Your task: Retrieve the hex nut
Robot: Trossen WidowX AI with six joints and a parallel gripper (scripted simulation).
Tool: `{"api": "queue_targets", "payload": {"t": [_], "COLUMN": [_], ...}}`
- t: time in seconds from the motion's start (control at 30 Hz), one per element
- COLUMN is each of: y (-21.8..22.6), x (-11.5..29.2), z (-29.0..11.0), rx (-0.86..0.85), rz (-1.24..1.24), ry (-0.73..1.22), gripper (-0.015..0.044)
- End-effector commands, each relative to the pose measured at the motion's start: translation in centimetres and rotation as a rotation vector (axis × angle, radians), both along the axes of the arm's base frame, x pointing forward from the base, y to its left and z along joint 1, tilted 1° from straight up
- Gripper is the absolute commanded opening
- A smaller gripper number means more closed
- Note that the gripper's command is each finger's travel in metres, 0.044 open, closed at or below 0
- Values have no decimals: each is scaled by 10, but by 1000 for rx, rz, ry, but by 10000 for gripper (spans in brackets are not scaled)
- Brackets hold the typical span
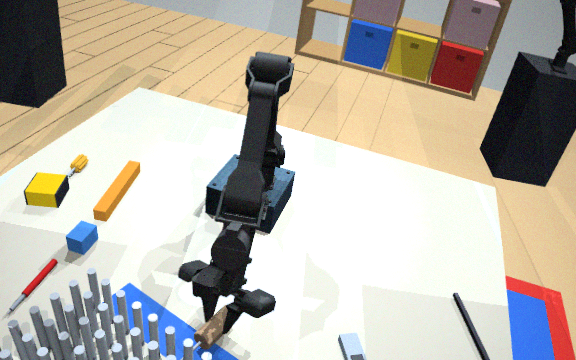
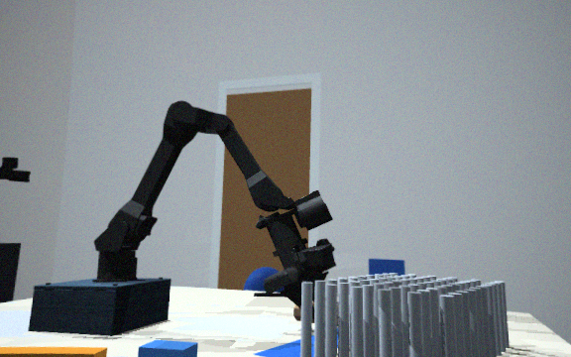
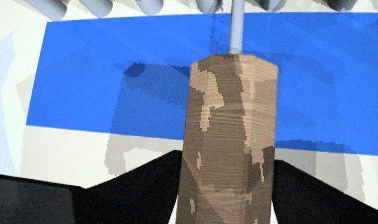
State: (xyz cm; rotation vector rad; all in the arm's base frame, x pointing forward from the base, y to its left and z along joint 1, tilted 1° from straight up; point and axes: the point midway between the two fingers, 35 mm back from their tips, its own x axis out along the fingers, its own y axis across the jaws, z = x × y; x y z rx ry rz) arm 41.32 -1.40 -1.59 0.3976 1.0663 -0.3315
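The gripper [image 1: 220, 312] was clamped on the wooden handle [image 1: 213, 327] of the hook tool, its thin shaft [image 3: 235, 27] pointing at 12 o'clock across the blue taped strip [image 3: 115, 90] toward the spacers [image 1: 93, 320]. The nut was not visible. Judged remaining: hooking, dragging onto the strip, tool set-down, release.

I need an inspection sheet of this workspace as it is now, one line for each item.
Surface: white table with a blue taped strip.
Job's things: grey spacers standing upright; nut not seen; wooden-handled tool pointing at the spacers.
Clutter: yellow block, orange bar, blue cube, red-handled tool, black rod.
Grippers: gripper, fingers shut on the wooden handle.
Cables: nothing seen.
Surroundings: shelf unit, brown door.
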Motion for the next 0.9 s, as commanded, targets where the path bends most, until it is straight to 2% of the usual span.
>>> {"api": "queue_targets", "payload": {"t": [0.0, 0.87], "y": [1, 3], "x": [0, -4], "z": [-6, -14], "rx": [2, 0], "rz": [7, 7], "ry": [5, 5], "gripper": [0, 0]}}
